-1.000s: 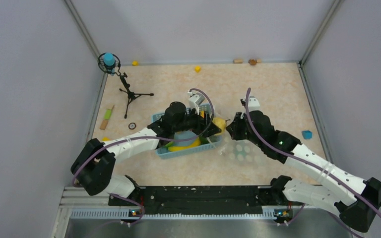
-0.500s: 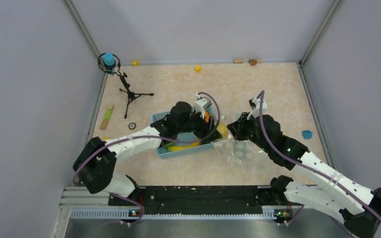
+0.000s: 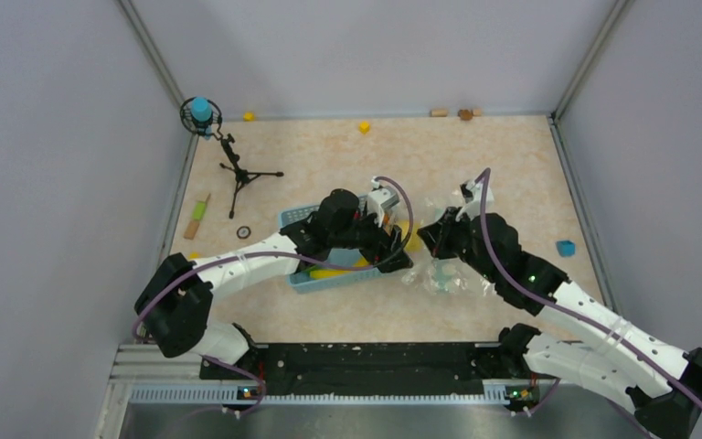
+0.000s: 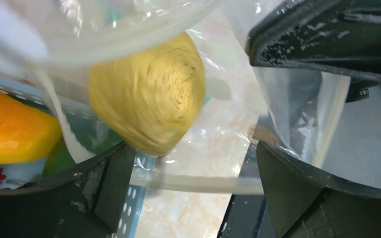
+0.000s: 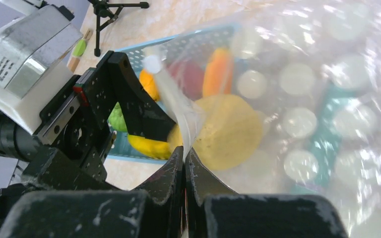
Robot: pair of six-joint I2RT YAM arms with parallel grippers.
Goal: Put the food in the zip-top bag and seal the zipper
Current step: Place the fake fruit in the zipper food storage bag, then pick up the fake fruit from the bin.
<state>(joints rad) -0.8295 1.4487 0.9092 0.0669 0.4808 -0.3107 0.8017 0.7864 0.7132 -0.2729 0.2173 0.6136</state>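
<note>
The clear zip-top bag (image 3: 441, 274) lies right of the basket, its mouth facing left. My right gripper (image 5: 184, 151) is shut on the bag's rim strip, the zipper (image 5: 171, 94), and holds it up; it also shows in the top view (image 3: 430, 240). My left gripper (image 4: 193, 163) is open at the bag mouth, its jaws wide apart. A blurred yellow fruit (image 4: 146, 94) sits between them, free of both fingers, with the zipper (image 4: 198, 183) running below it. The right wrist view shows the fruit (image 5: 228, 131) through the plastic. More food, such as an orange fruit (image 4: 10, 131), lies in the basket.
The light-blue mesh basket (image 3: 303, 279) stands under the left arm, holding a banana (image 5: 146, 146) and red, orange and green pieces. A small black tripod (image 3: 238, 174) stands at the back left. A blue block (image 3: 565, 248) lies right; yellow blocks (image 3: 364, 127) lie near the back wall.
My left gripper moved slightly toward the front at the bag mouth, and its jaws now stand open. The right gripper lifted the bag rim slightly.
</note>
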